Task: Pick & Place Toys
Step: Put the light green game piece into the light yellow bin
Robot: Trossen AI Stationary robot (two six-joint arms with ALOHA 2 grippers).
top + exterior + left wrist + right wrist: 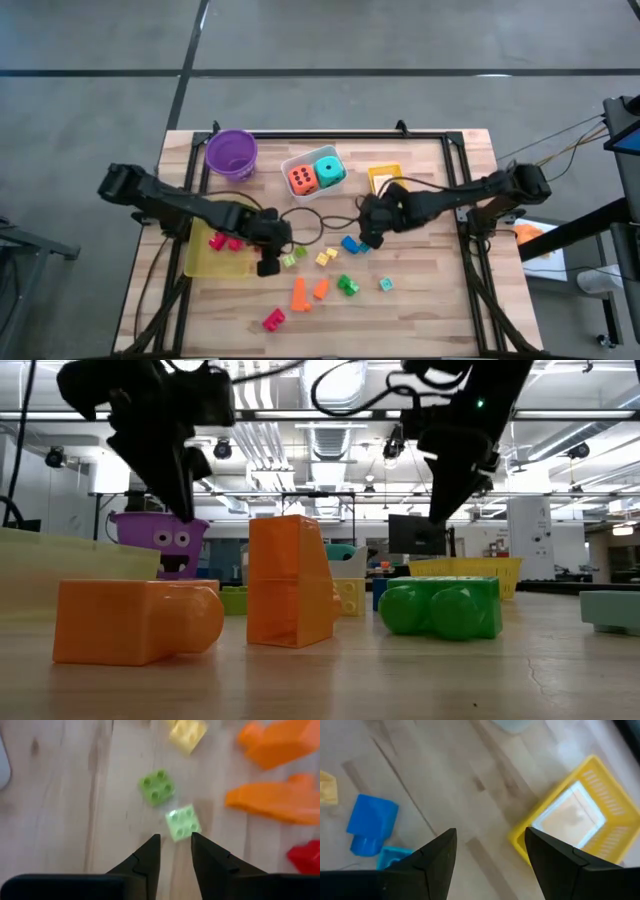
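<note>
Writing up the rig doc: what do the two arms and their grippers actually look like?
Both arms are dark, near black, built of chunky jointed segments. Each ends in a two-finger gripper: both grippers have the same tapering, wedge-shaped black fingers. Thin black cables loop across the wooden table between the arms. No markings or labels are readable in any view.

The pale wooden table (430, 300) shows light grain. A purple plastic bowl (231, 153) bears a cartoon face in the low view. A white tray (300, 160) carries an orange foam die (302, 179) with black pips and a teal foam die (330, 172). A yellow flat tray (215, 262) holds red blocks (225, 241). Loose on the table lie two light green studded blocks (170, 805), a yellow block (188, 734), orange blocks (307, 291), a blue block (370, 822), a dark green block (347, 285) and a pink-red block (273, 319). A small yellow basket (592, 770) has a mesh wall. Both arms are black.
</note>
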